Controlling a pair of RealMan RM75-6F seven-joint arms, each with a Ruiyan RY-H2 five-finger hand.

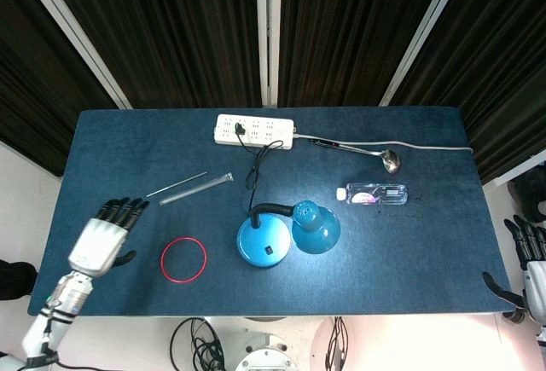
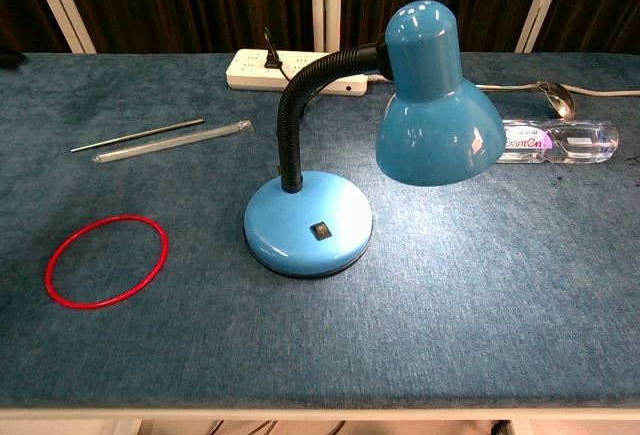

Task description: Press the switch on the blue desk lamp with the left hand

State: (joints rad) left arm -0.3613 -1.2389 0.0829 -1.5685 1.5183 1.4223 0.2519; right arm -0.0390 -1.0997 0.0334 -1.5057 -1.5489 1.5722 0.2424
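The blue desk lamp stands at the table's middle, its round base (image 1: 263, 240) beside its shade (image 1: 316, 228). In the chest view the small black switch (image 2: 321, 229) shows on the top of the base (image 2: 300, 235), with nothing touching it, and the shade (image 2: 436, 105) hangs to the right on a black gooseneck. My left hand (image 1: 102, 239) lies far left near the table's front edge, fingers stretched out and apart, holding nothing; the chest view shows only a dark fingertip of it at the left edge. My right hand (image 1: 529, 256) hangs off the table's right end, fingers apart and empty.
A red ring (image 1: 183, 260) lies between my left hand and the lamp base. A thin rod and a clear tube (image 1: 194, 185) lie behind it. A white power strip (image 1: 254, 130), a metal ladle (image 1: 388, 160) and a small water bottle (image 1: 373, 193) lie further back.
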